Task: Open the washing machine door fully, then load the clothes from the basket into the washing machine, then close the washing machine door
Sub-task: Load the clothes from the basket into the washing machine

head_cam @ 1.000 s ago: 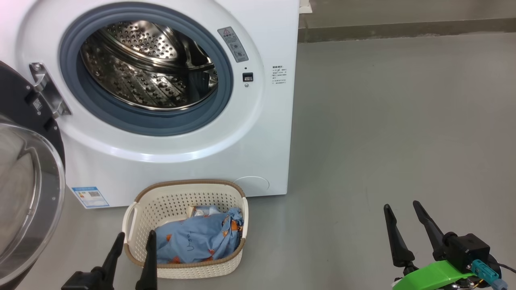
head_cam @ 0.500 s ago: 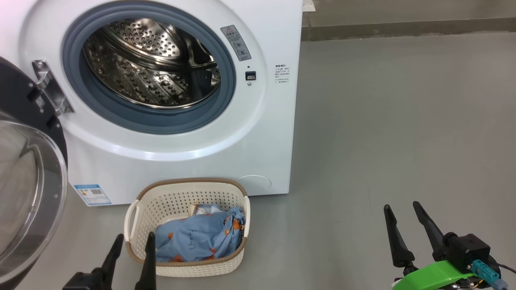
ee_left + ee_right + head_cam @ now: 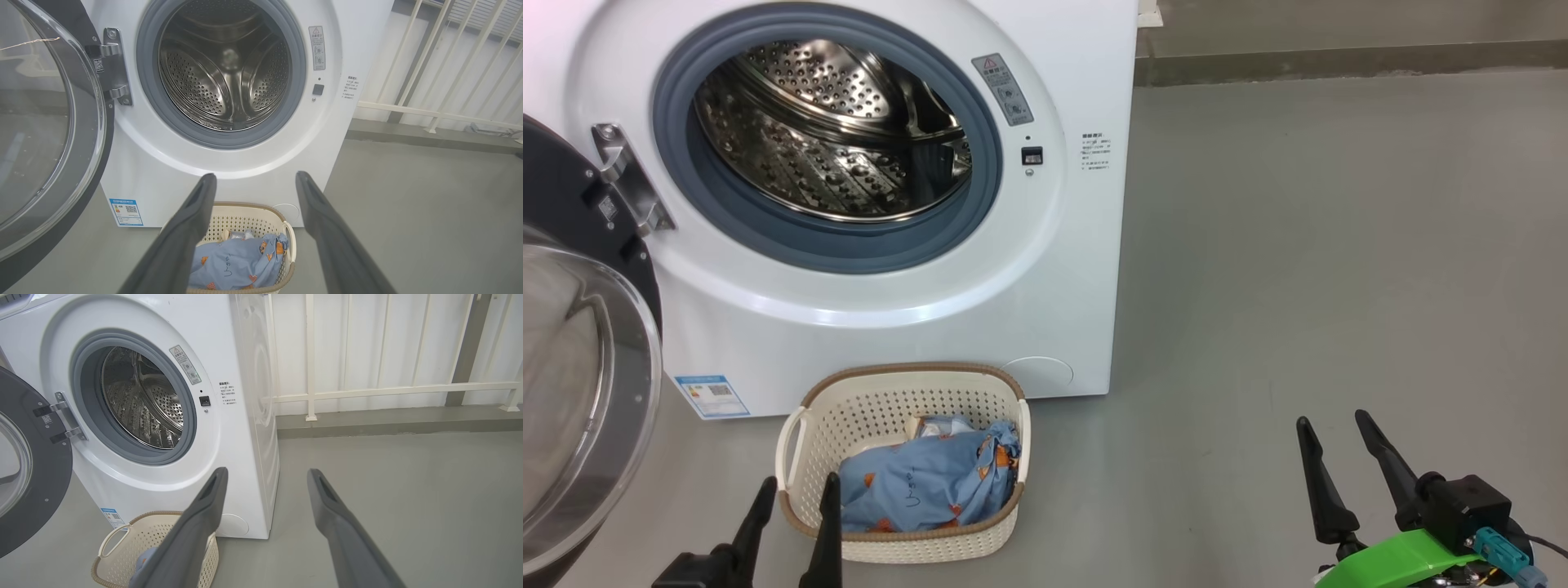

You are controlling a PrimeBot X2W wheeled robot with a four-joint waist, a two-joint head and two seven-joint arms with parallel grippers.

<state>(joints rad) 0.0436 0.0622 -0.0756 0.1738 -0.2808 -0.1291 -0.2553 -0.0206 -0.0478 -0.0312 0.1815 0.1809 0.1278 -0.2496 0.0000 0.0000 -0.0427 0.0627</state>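
Presently left gripper [image 3: 800, 480] and right gripper [image 3: 1332, 419] gape wide, empty.

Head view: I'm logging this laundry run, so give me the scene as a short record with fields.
door: swung wide open at the view's left
machine: drum exposed, no clothes seen inside
basket: on the floor, in front of the machine
clothes: bundled in the basket
left gripper: open, holds nothing, at the basket's near left corner
right gripper: open, holds nothing, over bare floor at the right
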